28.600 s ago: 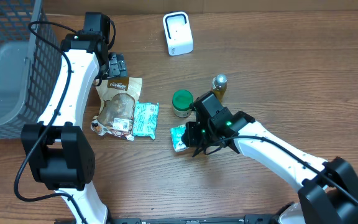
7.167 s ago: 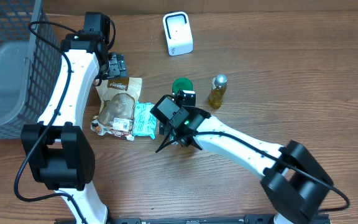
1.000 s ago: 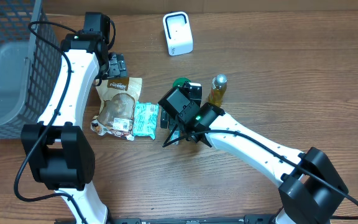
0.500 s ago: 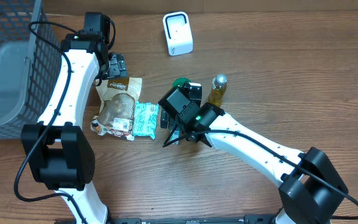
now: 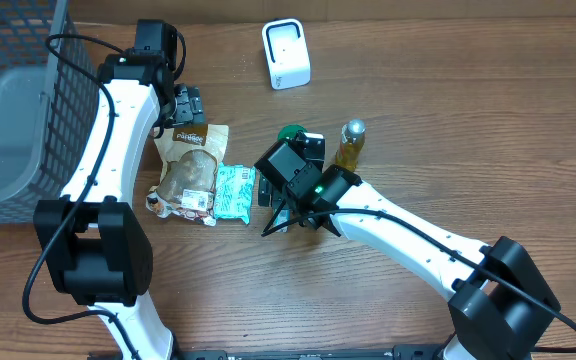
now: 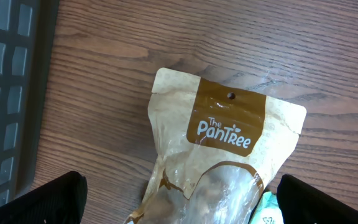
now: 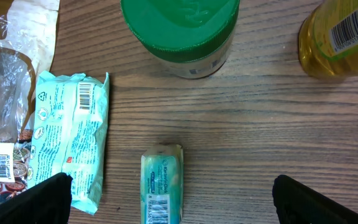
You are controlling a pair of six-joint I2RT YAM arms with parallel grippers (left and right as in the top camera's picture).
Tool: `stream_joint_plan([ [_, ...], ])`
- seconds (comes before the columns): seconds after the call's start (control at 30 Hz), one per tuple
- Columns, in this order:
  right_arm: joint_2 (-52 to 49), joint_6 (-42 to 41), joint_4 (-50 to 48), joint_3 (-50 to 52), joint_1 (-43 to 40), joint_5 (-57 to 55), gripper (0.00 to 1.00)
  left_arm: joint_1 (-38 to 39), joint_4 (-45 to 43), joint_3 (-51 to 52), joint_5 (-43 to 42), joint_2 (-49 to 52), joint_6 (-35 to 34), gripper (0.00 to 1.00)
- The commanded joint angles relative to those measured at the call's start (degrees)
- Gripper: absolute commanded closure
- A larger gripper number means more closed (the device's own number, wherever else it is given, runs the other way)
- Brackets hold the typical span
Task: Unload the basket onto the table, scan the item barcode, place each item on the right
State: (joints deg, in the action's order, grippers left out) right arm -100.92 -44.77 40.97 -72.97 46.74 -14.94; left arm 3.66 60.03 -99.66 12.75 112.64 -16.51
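Currently both grippers are wide open, nothing held. Right gripper point(image 7: 182, 202) hangs over the small teal packet point(image 7: 162, 183), lower centre of the right wrist frame. The packet lies on the table point(image 7: 247, 143) between the spread fingers, touching neither, barcode showing at its lower end. Green-lid jar point(image 7: 180, 34) top centre, yellow bottle point(image 7: 337, 37) top right, bigger teal packet point(image 7: 73, 137) at left. Left gripper point(image 6: 179, 202) sits over the brown PanTree pouch point(image 6: 229, 143). White scanner point(image 5: 286, 54) upper centre of the overhead frame, well apart from the arms. Basket point(image 5: 28, 60) far left.
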Motion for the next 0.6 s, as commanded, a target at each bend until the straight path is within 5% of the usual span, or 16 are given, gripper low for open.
stream_joint_plan([
  [0.0,1.5,0.2,-0.1,-1.3,0.0,0.0,0.00,0.2,-0.1,-0.7,1.2,-0.2,0.0,0.01],
  [0.17,1.6,6.7,1.2,-3.4,-0.2,0.9,0.00,0.2,-0.1,-0.7,1.2,-0.2,0.0,0.00],
  [0.57,1.6,8.7,29.5,-28.7,-8.6,0.9,0.00,0.2,-0.1,-0.7,1.2,-0.2,0.0,0.01],
])
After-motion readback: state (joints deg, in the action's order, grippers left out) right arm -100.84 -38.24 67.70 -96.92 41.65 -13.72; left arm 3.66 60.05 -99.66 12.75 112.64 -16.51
